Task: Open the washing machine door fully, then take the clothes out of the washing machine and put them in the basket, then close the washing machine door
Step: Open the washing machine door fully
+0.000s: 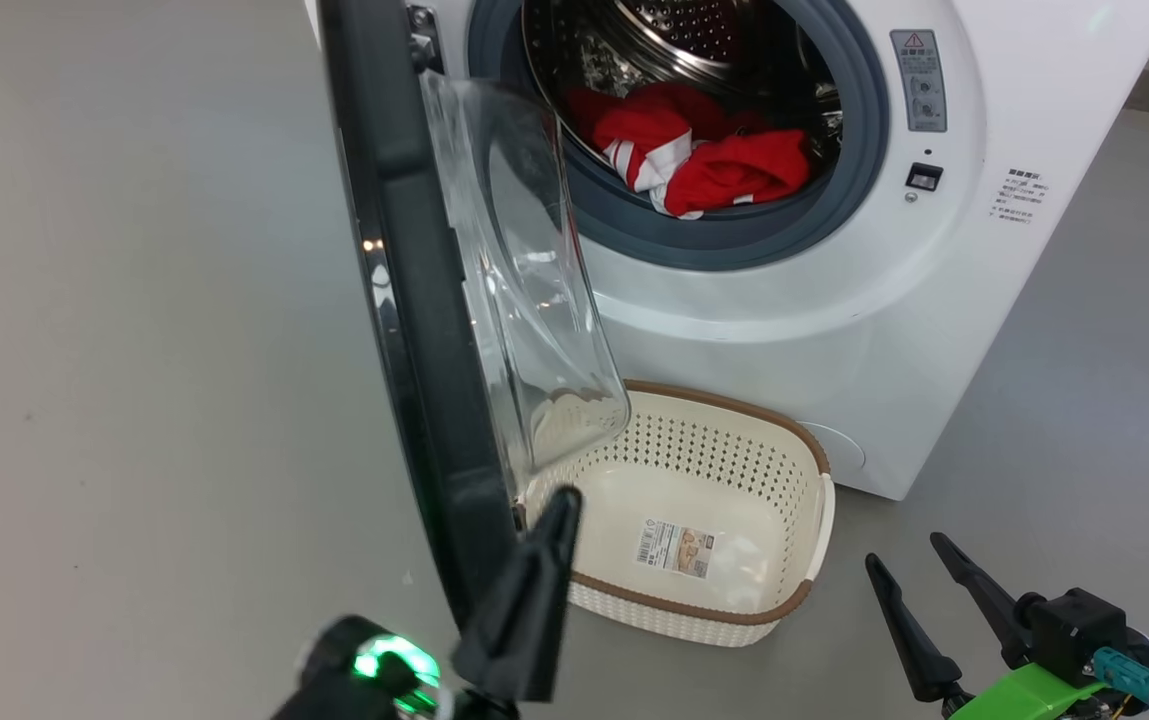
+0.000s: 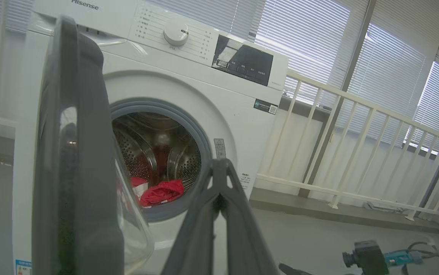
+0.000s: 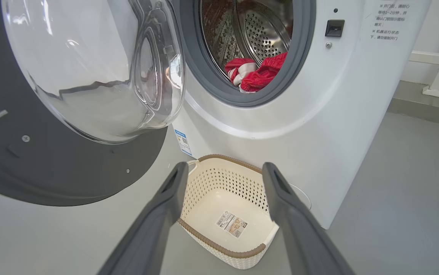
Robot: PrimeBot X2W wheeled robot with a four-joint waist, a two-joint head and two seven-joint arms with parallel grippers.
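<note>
Red, white-striped clothes (image 1: 724, 165); cream basket (image 1: 734, 470)

A smooth grey floor (image 1: 134, 350) carries a big white boxy front-loading washing machine (image 1: 834, 330), standing straight ahead of the right gripper (image 1: 904, 550). A small cream-white perforated plastic basket with a brown woven-look rim (image 1: 704, 445) sits on the floor just beyond that gripper's fingertips, hard against the machine's front and possibly touching it.
</note>
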